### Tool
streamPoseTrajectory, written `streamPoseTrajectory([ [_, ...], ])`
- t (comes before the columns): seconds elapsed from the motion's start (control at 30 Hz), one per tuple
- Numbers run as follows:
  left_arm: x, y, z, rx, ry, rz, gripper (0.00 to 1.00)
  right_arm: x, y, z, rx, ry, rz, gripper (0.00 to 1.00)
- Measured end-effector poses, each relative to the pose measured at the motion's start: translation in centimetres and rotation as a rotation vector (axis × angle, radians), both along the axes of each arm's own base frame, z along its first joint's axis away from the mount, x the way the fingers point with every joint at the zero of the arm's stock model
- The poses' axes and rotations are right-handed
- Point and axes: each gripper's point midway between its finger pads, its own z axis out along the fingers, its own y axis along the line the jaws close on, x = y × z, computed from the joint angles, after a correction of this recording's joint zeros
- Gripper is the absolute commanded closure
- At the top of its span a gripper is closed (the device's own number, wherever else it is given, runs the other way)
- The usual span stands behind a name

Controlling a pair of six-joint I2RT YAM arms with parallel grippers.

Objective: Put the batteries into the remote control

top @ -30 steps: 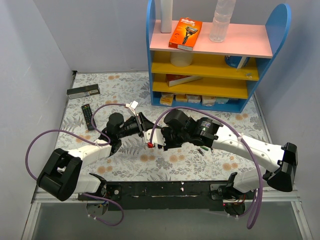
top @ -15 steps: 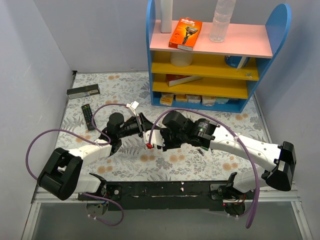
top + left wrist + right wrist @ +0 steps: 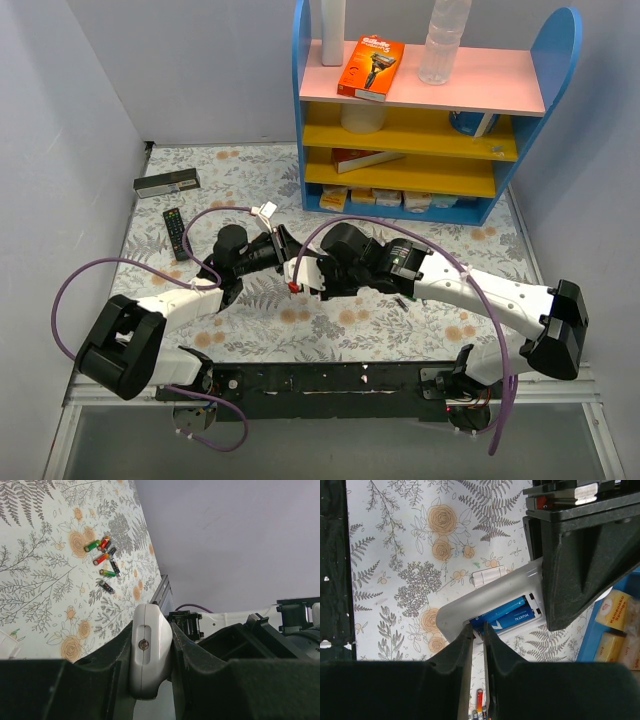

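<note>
Loading looked almost done: two blue batteries lay inside the remote control, which the left gripper pinched above the surface. The right gripper was nearly pressed together at their ends; I could not tell if it gripped one. The cover lay apart, not yet fitted.

The slim white remote control is up off the tabletop, clamped at one end in the left pincer. Its bay is open, with two blue batteries side by side inside. Its white back cover lies flat on the tabletop. Loose batteries, red, green and black, cluster at the upper left of the left wrist view.
</note>
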Motion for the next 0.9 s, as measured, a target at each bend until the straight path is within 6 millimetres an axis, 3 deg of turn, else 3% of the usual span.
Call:
streamPoseTrajectory([
  [0.47,1.1,0.8,-1.0,0.049,-0.022,0.054,1.0,1.2,1.0,-1.9,0.03,0.0,-0.091,0.9],
  [0.9,0.0,2.2,-0.6,0.136,-0.125,0.075,1.0,-0.2,3.1,-2.3,-0.011,0.193,-0.065,0.77],
])
